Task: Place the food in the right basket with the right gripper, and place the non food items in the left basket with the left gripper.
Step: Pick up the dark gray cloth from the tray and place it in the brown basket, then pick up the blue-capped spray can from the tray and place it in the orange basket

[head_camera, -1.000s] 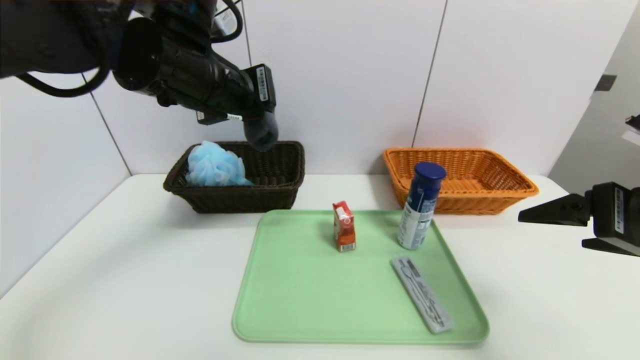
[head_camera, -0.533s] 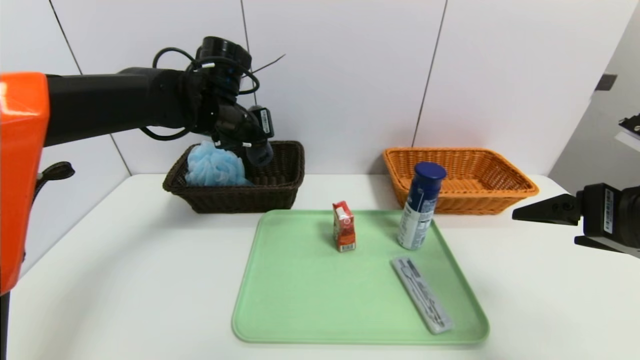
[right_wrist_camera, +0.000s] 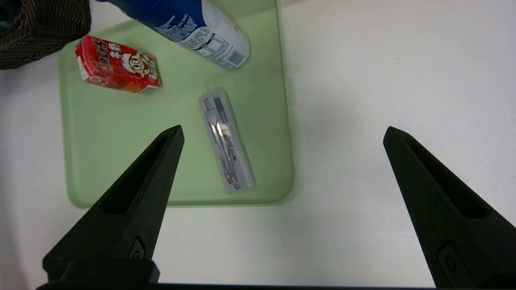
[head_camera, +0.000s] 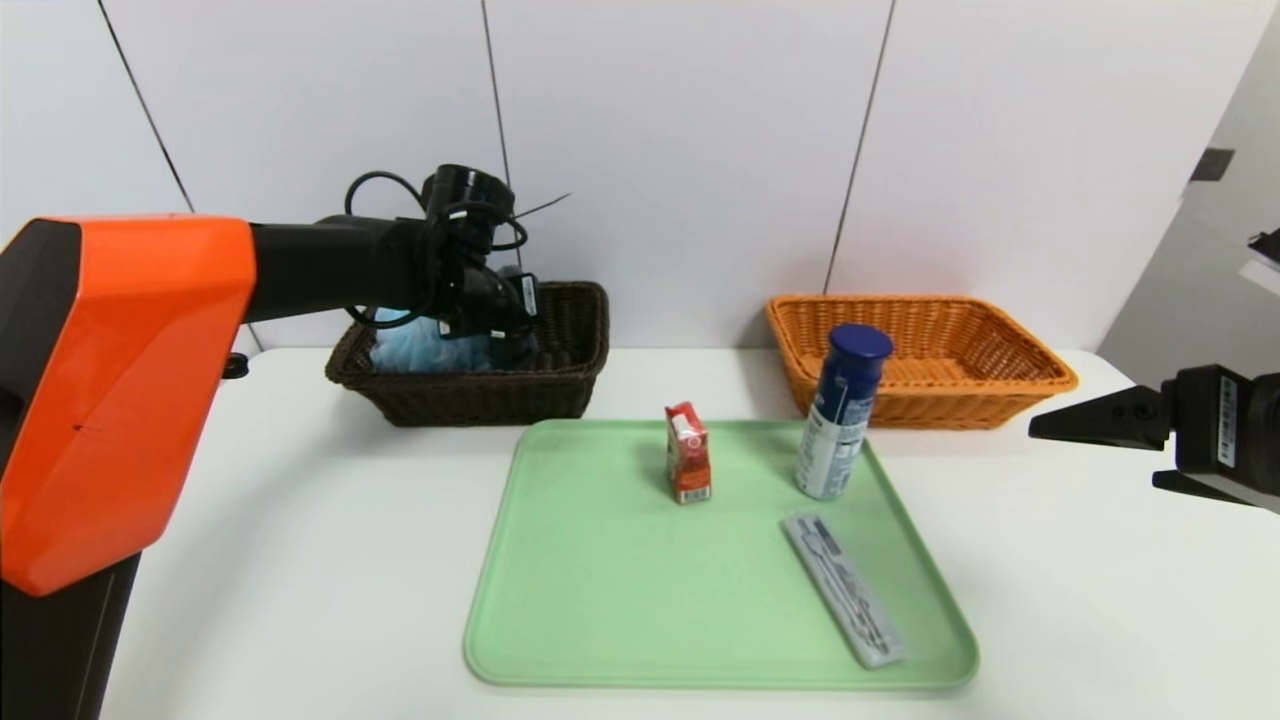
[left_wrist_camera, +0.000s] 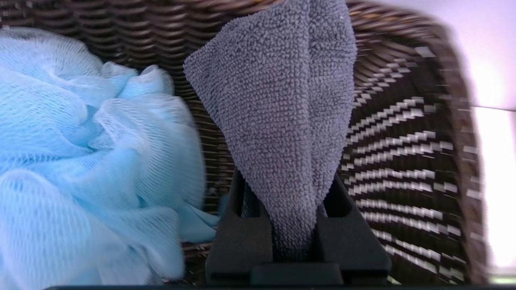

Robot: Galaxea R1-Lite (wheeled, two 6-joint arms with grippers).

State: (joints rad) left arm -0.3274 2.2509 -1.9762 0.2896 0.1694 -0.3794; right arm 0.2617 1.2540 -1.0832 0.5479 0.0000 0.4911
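Lowered into the brown basket, the left tool pinches shut on fuzzy gray cloth; right tool gapes wide.

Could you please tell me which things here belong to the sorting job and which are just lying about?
Job: gray cloth, blue mesh puff, red carton, blue-capped can, clear case, both baskets, green tray.
Lying about: nothing I can identify.

Left pincer low, clamped shut; right pincer off to right, spread wide.
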